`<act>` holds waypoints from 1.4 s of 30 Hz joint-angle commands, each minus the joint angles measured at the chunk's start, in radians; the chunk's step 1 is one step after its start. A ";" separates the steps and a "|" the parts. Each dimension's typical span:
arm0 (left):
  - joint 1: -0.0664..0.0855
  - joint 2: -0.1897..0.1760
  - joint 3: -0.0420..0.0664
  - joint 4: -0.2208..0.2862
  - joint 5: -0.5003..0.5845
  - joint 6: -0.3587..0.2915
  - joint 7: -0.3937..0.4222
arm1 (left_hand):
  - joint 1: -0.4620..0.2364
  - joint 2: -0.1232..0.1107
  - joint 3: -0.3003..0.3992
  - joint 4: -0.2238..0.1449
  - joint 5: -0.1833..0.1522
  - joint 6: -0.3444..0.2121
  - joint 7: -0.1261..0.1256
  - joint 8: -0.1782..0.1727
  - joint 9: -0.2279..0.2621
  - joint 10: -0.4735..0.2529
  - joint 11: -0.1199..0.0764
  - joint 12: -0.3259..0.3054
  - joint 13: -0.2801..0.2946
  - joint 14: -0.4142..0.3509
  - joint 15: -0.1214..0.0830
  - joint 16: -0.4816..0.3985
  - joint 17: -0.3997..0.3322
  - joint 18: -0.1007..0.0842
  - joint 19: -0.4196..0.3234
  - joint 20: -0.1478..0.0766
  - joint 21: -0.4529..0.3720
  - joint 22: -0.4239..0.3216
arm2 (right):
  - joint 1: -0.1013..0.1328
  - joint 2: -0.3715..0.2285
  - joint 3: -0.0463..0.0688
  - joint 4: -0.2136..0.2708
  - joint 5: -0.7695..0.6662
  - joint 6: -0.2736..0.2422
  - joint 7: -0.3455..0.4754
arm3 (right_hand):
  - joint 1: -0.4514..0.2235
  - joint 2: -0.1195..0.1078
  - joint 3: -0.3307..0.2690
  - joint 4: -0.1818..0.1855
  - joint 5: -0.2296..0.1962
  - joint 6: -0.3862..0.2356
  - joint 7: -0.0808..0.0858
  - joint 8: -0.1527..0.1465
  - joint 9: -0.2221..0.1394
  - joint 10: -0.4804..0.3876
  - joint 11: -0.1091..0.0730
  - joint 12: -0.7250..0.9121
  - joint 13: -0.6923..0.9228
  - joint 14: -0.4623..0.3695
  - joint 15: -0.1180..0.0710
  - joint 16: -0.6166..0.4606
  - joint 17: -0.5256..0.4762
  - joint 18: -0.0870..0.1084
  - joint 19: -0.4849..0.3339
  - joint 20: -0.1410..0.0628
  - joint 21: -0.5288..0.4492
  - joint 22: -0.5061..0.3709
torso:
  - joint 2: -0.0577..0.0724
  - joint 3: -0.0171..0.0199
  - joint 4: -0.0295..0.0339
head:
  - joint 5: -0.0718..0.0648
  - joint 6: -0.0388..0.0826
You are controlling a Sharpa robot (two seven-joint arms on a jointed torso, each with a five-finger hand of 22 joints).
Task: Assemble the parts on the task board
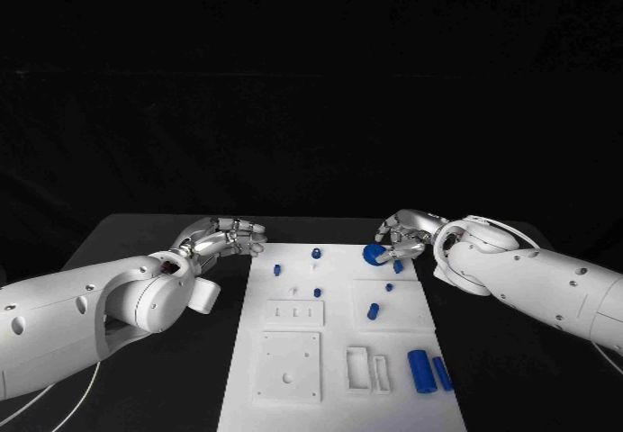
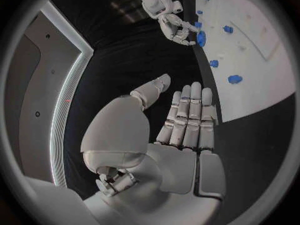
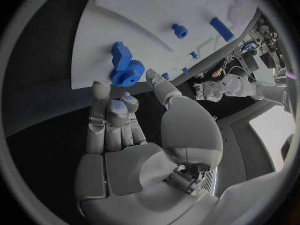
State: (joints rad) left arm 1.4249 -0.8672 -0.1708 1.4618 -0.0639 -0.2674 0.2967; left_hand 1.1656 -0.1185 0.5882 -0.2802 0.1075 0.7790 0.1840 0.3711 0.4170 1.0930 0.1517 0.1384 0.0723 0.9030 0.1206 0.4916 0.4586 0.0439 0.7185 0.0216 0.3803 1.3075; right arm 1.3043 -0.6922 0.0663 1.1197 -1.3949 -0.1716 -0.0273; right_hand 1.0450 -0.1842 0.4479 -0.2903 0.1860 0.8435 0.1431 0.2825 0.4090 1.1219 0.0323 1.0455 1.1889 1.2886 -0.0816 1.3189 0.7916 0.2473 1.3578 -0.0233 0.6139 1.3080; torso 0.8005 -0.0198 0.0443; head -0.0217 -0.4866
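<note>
The white task board (image 1: 340, 396) lies in the middle of the black table. A blue gear (image 1: 375, 256) sits at the board's far edge. My right hand (image 1: 405, 236) reaches down to it and is still part open, with its fingers at the gear (image 3: 128, 76). My left hand (image 1: 228, 236) hovers over the table just off the board's far left corner. Its fingers (image 2: 187, 117) are straight with the thumb apart, and it holds nothing. Small blue pegs (image 1: 316, 255) (image 1: 276, 268) stand near the far edge. Two blue cylinders (image 1: 419, 369) lie at the near right.
White inset plates (image 1: 296, 312) (image 1: 288, 364) and slotted pieces (image 1: 366, 369) take up the board's near half. More small blue parts (image 1: 374, 310) (image 1: 390, 288) dot its middle. Black table (image 1: 156, 238) runs along both sides of the board.
</note>
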 commanded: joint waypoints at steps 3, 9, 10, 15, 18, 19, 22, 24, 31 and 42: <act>0.003 0.000 0.001 0.001 -0.003 0.019 0.015 | -0.009 0.001 0.007 -0.001 -0.003 0.004 0.001 -0.005 0.001 0.005 0.000 -0.004 -0.001 0.003 0.004 -0.002 -0.001 0.006 -0.003 0.002 0.006 0.019 | -0.009 0.007 0.001 -0.016 0.000 0.034 0.015 | 0.006 0.014 -0.005 0.000 0.009 -0.002 0.005 -0.004 -0.002 -0.009 0.001 0.010 0.003 -0.006 0.004 0.005 0.005 0.015 0.000 -0.003 0.009 0.024 | 0.000 -0.0015 -0.0002 | 0.000 -0.003; 0.003 -0.001 0.001 0.000 -0.003 0.021 0.015 | -0.008 0.002 0.008 -0.002 -0.003 0.004 0.001 -0.005 0.002 0.005 0.000 -0.004 -0.001 0.003 0.004 -0.003 -0.001 0.006 -0.003 0.002 0.006 0.019 | -0.018 0.012 0.001 -0.025 0.000 0.040 0.020 | 0.023 0.039 0.031 0.004 0.076 0.007 0.005 -0.003 -0.004 -0.012 0.001 0.019 0.004 -0.007 0.004 0.006 0.016 0.015 -0.003 -0.002 0.019 0.023 | 0.000 -0.0030 0.0012 | 0.000 -0.006; 0.003 -0.001 0.001 0.000 -0.003 0.020 0.015 | -0.008 0.002 0.008 -0.002 -0.003 0.004 0.001 -0.005 0.002 0.005 0.000 -0.004 -0.001 0.003 0.004 -0.003 -0.001 0.006 -0.003 0.002 0.006 0.019 | -0.020 0.013 0.000 -0.027 0.001 0.040 0.021 | 0.023 0.042 0.036 0.004 0.077 0.009 0.005 -0.003 -0.004 -0.012 0.001 0.020 0.004 -0.007 0.004 0.006 0.016 0.015 -0.003 -0.002 0.021 0.023 | 0.000 -0.0028 0.0011 | 0.000 -0.007; 0.003 -0.002 0.001 0.000 -0.003 0.020 0.015 | -0.008 0.002 0.008 -0.002 -0.003 0.004 0.001 -0.005 0.002 0.005 0.000 -0.004 -0.001 0.003 0.004 -0.003 -0.001 0.006 -0.003 0.002 0.006 0.019 | -0.024 0.019 0.000 -0.031 0.003 0.047 0.024 | 0.014 0.055 0.058 0.008 0.072 0.017 0.004 -0.001 -0.005 -0.013 0.000 0.023 0.002 -0.006 0.003 0.005 0.022 0.015 -0.005 0.000 0.027 0.023 | 0.000 -0.0030 0.0009 | 0.001 -0.008; 0.003 -0.002 0.001 0.000 -0.003 0.020 0.013 | -0.008 0.002 0.008 -0.002 -0.003 0.005 0.001 -0.005 0.002 0.005 0.000 -0.004 -0.001 0.003 0.004 -0.003 -0.001 0.006 -0.003 0.002 0.006 0.019 | -0.027 0.021 0.000 -0.030 0.005 0.047 0.024 | 0.006 0.064 0.074 0.013 0.060 0.020 0.003 -0.001 -0.006 -0.014 -0.001 0.024 0.001 -0.006 0.002 0.004 0.025 0.015 -0.007 0.001 0.031 0.023 | -0.001 -0.0026 0.0002 | 0.000 -0.010; 0.003 -0.002 0.001 0.000 -0.003 0.020 0.013 | -0.008 0.002 0.008 -0.002 -0.003 0.005 0.001 -0.005 0.002 0.005 0.000 -0.004 -0.001 0.003 0.004 -0.003 -0.001 0.006 -0.003 0.002 0.006 0.019 | -0.027 0.021 0.000 -0.030 0.005 0.048 0.023 | 0.003 0.070 0.091 0.019 0.039 0.021 0.003 -0.002 -0.007 -0.015 -0.001 0.025 0.000 -0.006 0.002 0.002 0.027 0.015 -0.009 0.001 0.033 0.022 | -0.001 -0.0027 0.0002 | -0.001 -0.010; 0.003 -0.001 0.001 -0.001 -0.003 0.021 0.013 | -0.007 0.002 0.009 -0.003 -0.003 0.005 0.001 -0.005 0.002 0.005 0.000 -0.005 -0.001 0.002 0.004 -0.003 -0.001 0.006 -0.003 0.002 0.006 0.019 | -0.028 0.023 0.000 -0.032 0.004 0.049 0.017 | -0.004 0.071 0.121 0.027 0.016 0.024 0.003 -0.002 -0.009 -0.015 -0.001 0.027 -0.003 -0.005 0.002 0.001 0.031 0.015 -0.010 0.001 0.038 0.023 | 0.000 -0.0022 0.0000 | -0.003 -0.010; 0.003 -0.002 0.001 0.001 -0.003 0.021 0.013 | -0.007 0.002 0.009 -0.003 -0.003 0.005 0.001 -0.005 0.002 0.005 0.000 -0.005 -0.001 0.002 0.004 -0.003 -0.001 0.006 -0.003 0.002 0.006 0.019 | -0.030 0.025 0.000 -0.033 -0.001 0.040 0.010 | -0.013 0.065 0.127 0.029 0.014 0.026 0.002 -0.002 -0.010 -0.015 -0.001 0.028 -0.003 -0.004 0.002 0.000 0.033 0.015 -0.011 0.001 0.042 0.023 | -0.001 -0.0023 0.0003 | -0.002 -0.010; 0.003 -0.002 0.001 0.000 -0.003 0.022 0.012 | -0.007 0.002 0.009 -0.003 -0.003 0.005 0.001 -0.005 0.002 0.005 0.001 -0.005 -0.001 0.002 0.004 -0.003 -0.001 0.006 -0.003 0.002 0.006 0.019 | -0.033 0.028 0.000 -0.026 -0.052 0.016 -0.017 | -0.057 0.043 0.089 0.012 0.044 0.029 0.000 -0.001 -0.010 -0.015 -0.003 0.034 -0.006 -0.002 0.000 0.000 0.042 0.015 -0.012 -0.003 0.057 0.023 | -0.001 -0.0026 -0.0005 | -0.003 -0.013; 0.003 -0.003 0.001 0.000 -0.003 0.022 0.011 | -0.006 0.002 0.009 -0.003 -0.003 0.005 0.001 -0.005 0.002 0.005 0.001 -0.005 -0.001 0.002 0.004 -0.003 -0.001 0.006 -0.004 0.002 0.006 0.019 | -0.037 0.032 -0.001 -0.008 -0.119 -0.017 -0.058 | -0.101 0.032 0.041 0.011 0.023 0.042 -0.006 0.007 -0.006 -0.012 -0.010 0.040 -0.009 0.000 -0.006 0.001 0.052 0.015 -0.013 -0.008 0.069 0.022 | -0.001 -0.0030 0.0004 | -0.003 -0.015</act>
State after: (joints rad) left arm 1.4249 -0.8700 -0.1710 1.4605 -0.0639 -0.2609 0.2972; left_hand 1.1657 -0.1184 0.5906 -0.2827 0.1075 0.7790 0.1840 0.3711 0.4178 1.0930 0.1517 0.1384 0.0723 0.9030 0.1206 0.4916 0.4586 0.0438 0.7185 0.0216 0.3802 1.3076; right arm 1.2740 -0.6634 0.0697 1.1089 -1.4566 -0.1951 -0.0528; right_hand 0.9506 -0.1508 0.4936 -0.2804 0.2130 0.8643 0.1227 0.2836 0.4011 1.1097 0.0304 1.0802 1.1816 1.2900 -0.0804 1.3198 0.8431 0.2468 1.3480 -0.0251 0.6771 1.3076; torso 0.7994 -0.0223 0.0445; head -0.0249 -0.5007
